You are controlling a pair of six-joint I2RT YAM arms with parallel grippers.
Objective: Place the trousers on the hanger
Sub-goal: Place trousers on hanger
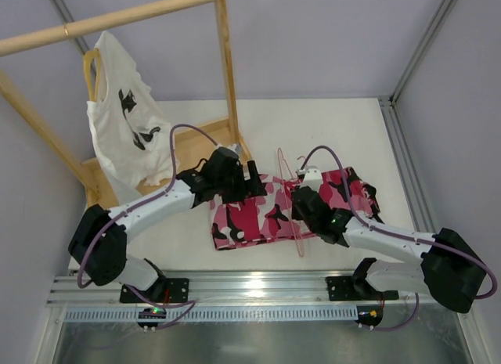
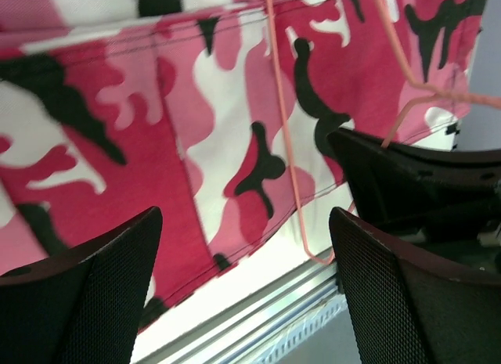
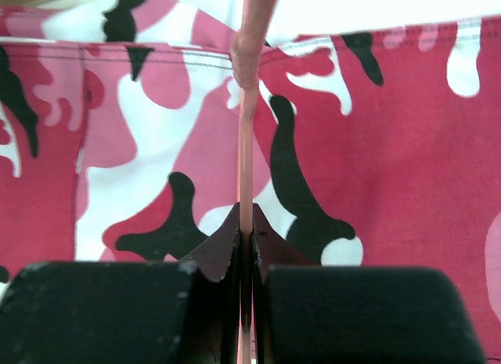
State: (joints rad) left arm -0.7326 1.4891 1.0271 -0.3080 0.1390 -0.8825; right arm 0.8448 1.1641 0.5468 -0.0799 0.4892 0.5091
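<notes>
Showing the grasp stage of the task: the right gripper [image 3: 245,223] has its two fingers pressed together on the thin wire of the hanger [image 3: 246,149], which runs straight up between them in the right wrist view. The hanger slants across the trousers [image 1: 239,223], its hook pointing toward the far side of the table [image 1: 344,129]. The trousers lie folded on the table between the two arms, near its front edge. The left gripper [image 2: 244,231] hovers over the left part of the cloth with its jaws wide apart and nothing between them. No part of the trousers appears to pass through the hanger's triangle yet. The next move, by this reading, calls for the right arm to lift the wire clear of the cloth while the left takes an edge of the trousers, so the fabric can be fed through and draped over the lower bar; the thin wire may twist in so narrow a pinch
</notes>
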